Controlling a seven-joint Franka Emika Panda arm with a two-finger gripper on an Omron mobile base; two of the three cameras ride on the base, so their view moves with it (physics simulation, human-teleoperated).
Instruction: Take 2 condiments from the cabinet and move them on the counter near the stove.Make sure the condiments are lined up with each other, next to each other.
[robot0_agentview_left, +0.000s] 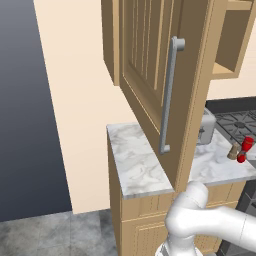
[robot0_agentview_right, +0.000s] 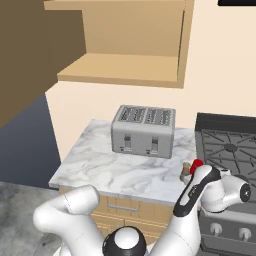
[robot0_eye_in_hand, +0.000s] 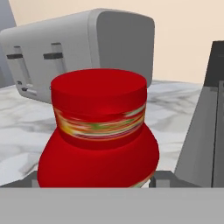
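The two-finger gripper (robot0_eye_in_hand: 94, 181) straddles the small red bottle (robot0_eye_in_hand: 98, 131), its dark tips flanking the middle, apparently pinching it. The bottle stands on the veined marble counter (robot0_agentview_right: 125, 172), just beside the tan wooden shaker (robot0_agentview_left: 233, 150) (likely so both line up) near the black stove (robot0_agentview_right: 227, 145).

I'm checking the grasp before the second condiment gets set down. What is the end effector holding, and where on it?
The red bottle, flanked around its middle by the fingertips.

Red bottle (robot0_eye_in_hand: 98, 131) w/ multicolour label band – grey toaster (robot0_agentview_right: 143, 130), white-grey veined marble counter (robot0_agentview_left: 140, 167), tan shaker (robot0_agentview_left: 233, 150).
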